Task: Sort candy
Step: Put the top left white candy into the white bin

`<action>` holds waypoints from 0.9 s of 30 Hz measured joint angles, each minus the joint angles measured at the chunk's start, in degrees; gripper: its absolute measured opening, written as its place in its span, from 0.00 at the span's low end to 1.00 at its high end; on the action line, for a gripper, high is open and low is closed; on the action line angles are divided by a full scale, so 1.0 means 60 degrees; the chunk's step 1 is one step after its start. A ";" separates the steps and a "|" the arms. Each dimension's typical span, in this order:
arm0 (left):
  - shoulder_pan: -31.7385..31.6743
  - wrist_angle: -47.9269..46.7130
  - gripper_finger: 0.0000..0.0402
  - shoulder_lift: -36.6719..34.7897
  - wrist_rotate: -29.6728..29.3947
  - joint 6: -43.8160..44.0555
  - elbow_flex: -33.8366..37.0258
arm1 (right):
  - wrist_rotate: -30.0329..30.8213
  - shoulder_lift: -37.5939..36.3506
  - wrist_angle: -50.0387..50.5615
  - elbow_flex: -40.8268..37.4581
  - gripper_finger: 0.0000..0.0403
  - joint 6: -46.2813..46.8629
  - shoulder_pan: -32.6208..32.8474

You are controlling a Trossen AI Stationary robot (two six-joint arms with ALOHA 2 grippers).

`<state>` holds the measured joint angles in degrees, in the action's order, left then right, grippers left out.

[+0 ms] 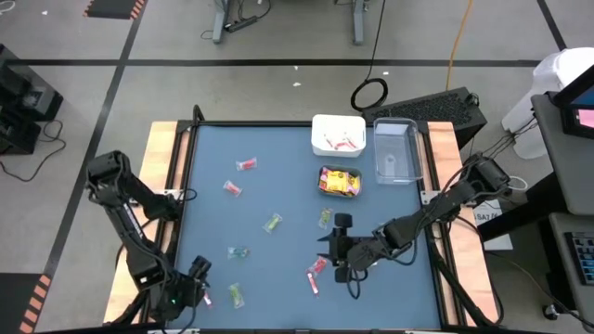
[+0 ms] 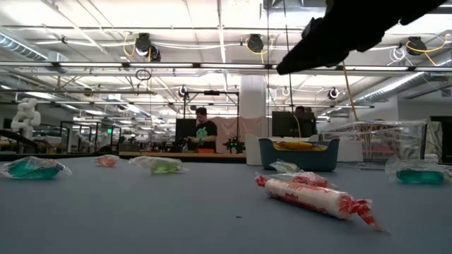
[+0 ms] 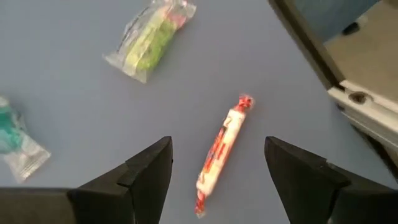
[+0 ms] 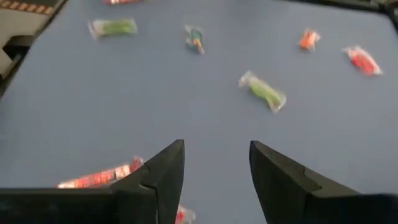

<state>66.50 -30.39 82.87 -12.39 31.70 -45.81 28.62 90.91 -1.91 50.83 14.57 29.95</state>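
Left gripper [image 3: 217, 171] is hovering open and empty, straddling a light, crinkly pink-white stick candy [image 3: 221, 149], best pinched mid-body; the right gripper [image 4: 214, 177] is waiting open, holding nothing

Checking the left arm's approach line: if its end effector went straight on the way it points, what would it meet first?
Probably the pink-white stick candy: it lies on the mat between the open fingers of the left end effector, though depth is unclear.
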 joint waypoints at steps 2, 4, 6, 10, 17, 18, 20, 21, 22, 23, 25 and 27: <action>-0.0004 0.0278 0.65 0.0125 0.0004 -0.0150 0.0248 | -0.0003 0.0000 -0.0285 0.0000 0.42 -0.0161 0.0007; -0.0007 0.0442 0.65 0.0259 0.0003 -0.0324 0.0347 | -0.0003 -0.0023 -0.0477 0.0004 0.42 -0.0356 0.0007; -0.0007 0.0601 0.65 0.0367 -0.0006 -0.0409 0.0359 | -0.0014 -0.0042 -0.0724 0.0002 0.42 -0.0582 0.0007; -0.0024 0.0822 0.64 0.0726 -0.0013 -0.0783 0.0370 | -0.0008 -0.0044 -0.0839 0.0011 0.42 -0.0795 0.0000; -0.0285 0.1166 0.55 0.1534 0.0171 -0.1967 0.0329 | -0.0006 -0.0045 -0.1079 0.0007 0.42 -0.0802 0.0000; -0.0319 0.1176 0.52 0.1575 0.0245 -0.2113 0.0315 | -0.0010 -0.0047 -0.1090 0.0007 0.42 -0.0806 0.0000; -0.0376 0.1185 0.47 0.1585 0.0324 -0.2167 0.0319 | -0.0012 -0.0047 -0.1084 0.0007 0.42 -0.0811 0.0000; -0.0397 0.1191 0.44 0.1551 0.0307 -0.2160 0.0322 | -0.0017 -0.0047 -0.1083 0.0007 0.42 -0.0836 0.0000; -0.0425 0.1191 0.40 0.1528 0.0256 -0.2121 0.0328 | -0.0014 -0.0047 -0.1086 0.0007 0.42 -0.0839 0.0000; -0.0449 0.1191 0.37 0.1507 0.0161 -0.2105 0.0335 | -0.0012 -0.0047 -0.1089 0.0007 0.42 -0.0850 0.0000; -0.0522 0.1261 0.31 0.1507 -0.0135 -0.2112 0.0355 | -0.0010 -0.0047 -0.1086 0.0007 0.42 -0.0875 0.0000; -0.0571 0.1330 0.26 0.1513 -0.0439 -0.2099 0.0361 | 0.0001 -0.0047 -0.1099 0.0007 0.42 -0.0877 0.0000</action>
<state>63.07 -22.41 91.95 -15.03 19.11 -43.65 28.62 90.63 -8.50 50.87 9.31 29.95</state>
